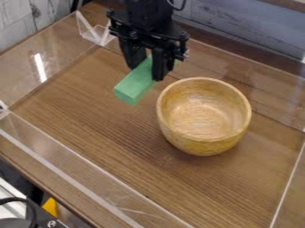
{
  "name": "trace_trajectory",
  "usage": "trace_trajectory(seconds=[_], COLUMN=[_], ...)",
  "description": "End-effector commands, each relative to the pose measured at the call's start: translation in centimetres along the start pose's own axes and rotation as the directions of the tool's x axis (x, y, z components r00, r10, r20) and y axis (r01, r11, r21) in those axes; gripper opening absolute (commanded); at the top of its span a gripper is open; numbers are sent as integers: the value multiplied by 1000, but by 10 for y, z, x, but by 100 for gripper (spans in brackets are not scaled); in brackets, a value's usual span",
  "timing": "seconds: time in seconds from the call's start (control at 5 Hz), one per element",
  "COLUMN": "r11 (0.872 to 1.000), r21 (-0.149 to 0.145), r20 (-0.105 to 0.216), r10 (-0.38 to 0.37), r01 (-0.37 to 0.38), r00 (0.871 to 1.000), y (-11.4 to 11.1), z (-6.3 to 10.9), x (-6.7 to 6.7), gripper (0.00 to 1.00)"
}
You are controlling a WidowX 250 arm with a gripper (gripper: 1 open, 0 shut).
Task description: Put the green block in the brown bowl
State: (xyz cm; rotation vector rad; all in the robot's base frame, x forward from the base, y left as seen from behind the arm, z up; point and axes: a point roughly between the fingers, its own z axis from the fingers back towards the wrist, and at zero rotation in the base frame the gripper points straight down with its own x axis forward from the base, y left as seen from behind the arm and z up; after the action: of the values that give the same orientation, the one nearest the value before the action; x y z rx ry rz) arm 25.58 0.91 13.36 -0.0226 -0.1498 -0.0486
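the gripper (pixel 145 64) is closed on the green block (pixel 135 84); the jaws stand on either side of the block's upper part, and its lower part projects below them. the block is tilted in the view and appears to be held above the table (pixel 89 129), although a single view does not fully confirm the clearance.

the brown bowl (pixel 179 142) sits on the table with its opening facing up. in the view, the block is just beside the bowl's left rim, outside the opening. whether it is near enough to touch the rim cannot be confirmed.

task status: the pick-up stage is judged complete. the transfer stage is in hand. placement and release are not done.

remaining work, as judged from this position:

1. carry the block toward the right of the view, keeping its lower end higher than the bowl's rim.
2. align the block with the middle of the bowl's opening.
3. lower it inside the wall, then spread the jaws to release it.
4. raise the gripper out of the bowl.

caution: insufficient height during the transfer could cause the projecting end to strike the rim, turning the block in the grip or pushing the bowl. release only when the whole block is within the rim.
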Motion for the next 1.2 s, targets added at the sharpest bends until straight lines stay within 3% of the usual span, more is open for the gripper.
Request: trace_trajectory(seconds=[0.0, 0.4, 0.8, 1.0], r11=[1000, 999, 998, 994], r21=[21, 41, 7, -14], r20=[46, 52, 40, 33], r10=[3, 12, 69, 108], r01=[-4, -14, -69, -108], r00=[999, 999, 997, 994], y=[-1, 1, -35, -42], z=[9, 7, -22, -33], x=[3, 6, 18, 28], gripper=[0, 0, 0, 0])
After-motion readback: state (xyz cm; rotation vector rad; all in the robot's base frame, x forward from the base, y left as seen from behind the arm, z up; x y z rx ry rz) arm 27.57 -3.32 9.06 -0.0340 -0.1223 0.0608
